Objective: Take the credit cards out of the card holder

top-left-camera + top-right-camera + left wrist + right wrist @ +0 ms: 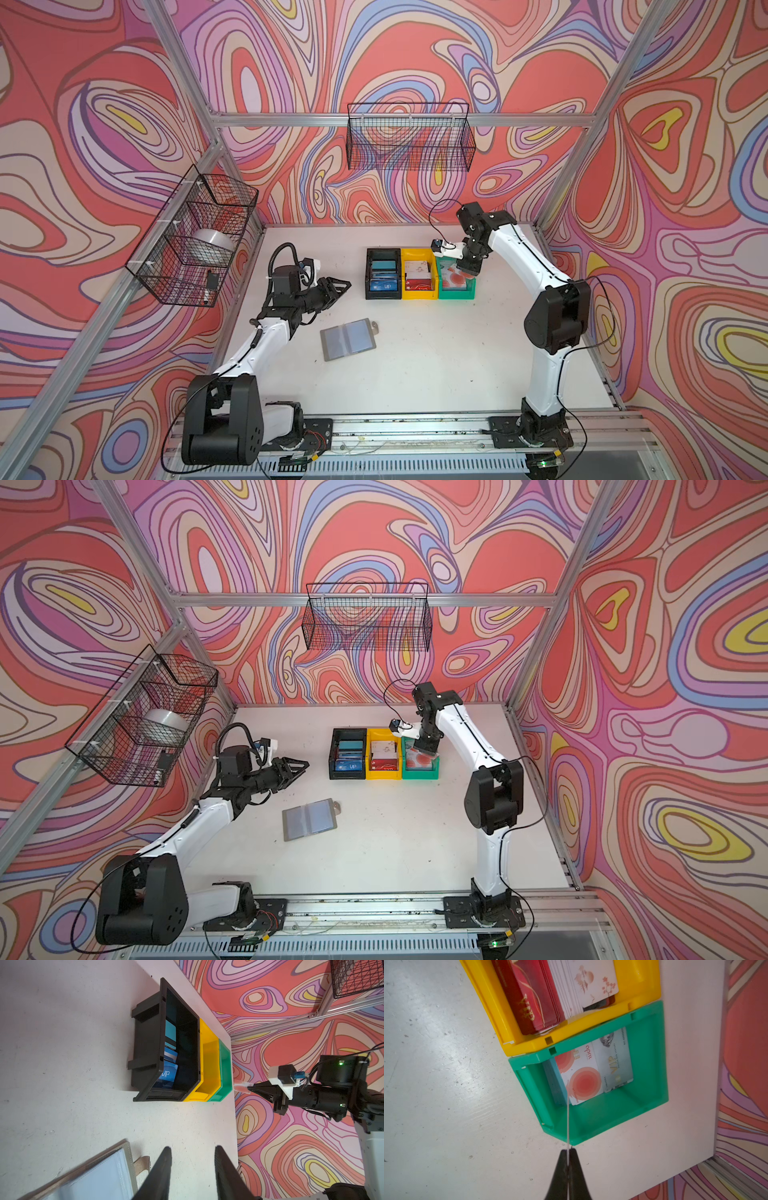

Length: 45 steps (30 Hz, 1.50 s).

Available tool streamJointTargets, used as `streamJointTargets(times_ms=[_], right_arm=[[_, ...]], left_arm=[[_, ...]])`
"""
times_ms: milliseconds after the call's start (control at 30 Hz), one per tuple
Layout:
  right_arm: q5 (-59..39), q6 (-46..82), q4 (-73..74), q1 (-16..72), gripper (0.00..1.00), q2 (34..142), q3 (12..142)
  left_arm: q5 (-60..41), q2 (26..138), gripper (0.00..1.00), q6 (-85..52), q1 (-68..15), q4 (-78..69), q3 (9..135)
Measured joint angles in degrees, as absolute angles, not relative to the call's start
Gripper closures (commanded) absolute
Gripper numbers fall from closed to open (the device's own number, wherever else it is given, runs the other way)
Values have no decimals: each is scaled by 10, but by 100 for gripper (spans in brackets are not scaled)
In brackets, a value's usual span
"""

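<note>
Three open bins are found in a touching row toward the rear of the white worktop (436, 353): a black bin (382, 294), a yellow bin (419, 294) in the middle, and a green bin (456, 293). One wire basket (409, 141) is hung on the rear rail. A partitioned basket (183, 266) is hung on the left rail, and a silvery roll (214, 245) is seen in it. The walls are covered with a swirl pattern.

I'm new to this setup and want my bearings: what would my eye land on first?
Three bins stand in a row toward the back of the table: black bin, yellow bin and green bin, all holding cards. The right gripper is shut on a whitish card with red marks over the green bin. Nearer, the grey card holder lies open on the table, the left gripper open and empty near it.
</note>
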<state>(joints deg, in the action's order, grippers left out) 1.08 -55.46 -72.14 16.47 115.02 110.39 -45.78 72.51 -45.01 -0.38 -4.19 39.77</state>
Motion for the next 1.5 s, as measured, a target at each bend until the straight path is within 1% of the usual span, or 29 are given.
streamJointTargets(times_ms=[133,700,1300,1500], right_arm=[[10,-564,-714,165,100,1151,1076],[15,-568,-695,171,100,1209,1093],[16,-570,-689,185,100,1225,1096],[17,-571,-685,185,100,1225,1079]], left_arm=[[-453,722,62,-450,-4,-35,398],[-447,717,62,-445,-4,-23,398],[-443,717,62,-441,-4,-23,398],[-441,717,62,-439,-4,-23,398]])
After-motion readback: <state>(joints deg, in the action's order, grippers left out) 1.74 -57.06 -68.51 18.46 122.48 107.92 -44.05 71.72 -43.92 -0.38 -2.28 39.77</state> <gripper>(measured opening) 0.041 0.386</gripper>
